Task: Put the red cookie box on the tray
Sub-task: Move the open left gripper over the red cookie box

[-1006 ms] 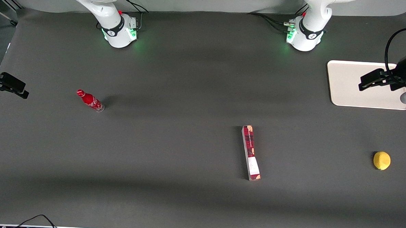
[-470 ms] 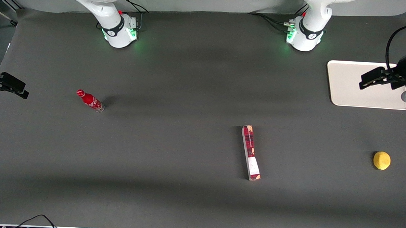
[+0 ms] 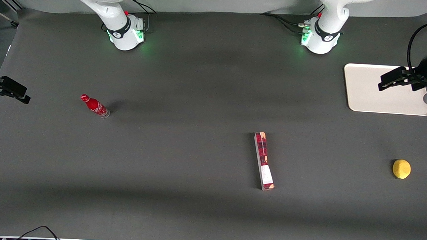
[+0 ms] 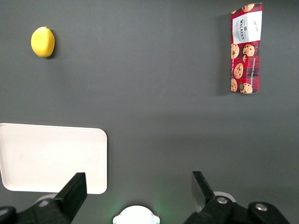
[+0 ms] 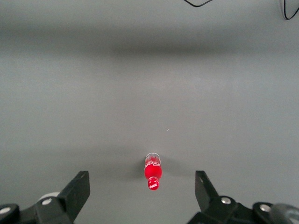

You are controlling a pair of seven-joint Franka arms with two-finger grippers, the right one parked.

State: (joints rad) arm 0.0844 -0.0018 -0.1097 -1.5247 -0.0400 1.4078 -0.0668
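The red cookie box (image 3: pixel 264 161) lies flat on the dark table near its middle, long axis running toward the front camera, its white panel at the nearer end. It also shows in the left wrist view (image 4: pixel 246 48). The cream tray (image 3: pixel 366 94) lies toward the working arm's end of the table, farther from the front camera than the box; the left wrist view shows it too (image 4: pixel 46 158). My left gripper (image 3: pixel 393 79) hovers high above the tray, well apart from the box. In the left wrist view the gripper (image 4: pixel 138 182) is open wide and holds nothing.
A yellow lemon (image 3: pixel 401 169) lies toward the working arm's end, nearer the front camera than the tray, also in the left wrist view (image 4: pixel 42 41). A small red bottle (image 3: pixel 94 106) stands toward the parked arm's end. The working arm's base (image 3: pixel 319 38) stands beside the tray.
My left gripper has drifted slightly away from the front camera, above the tray. The box, lemon and bottle have not moved.
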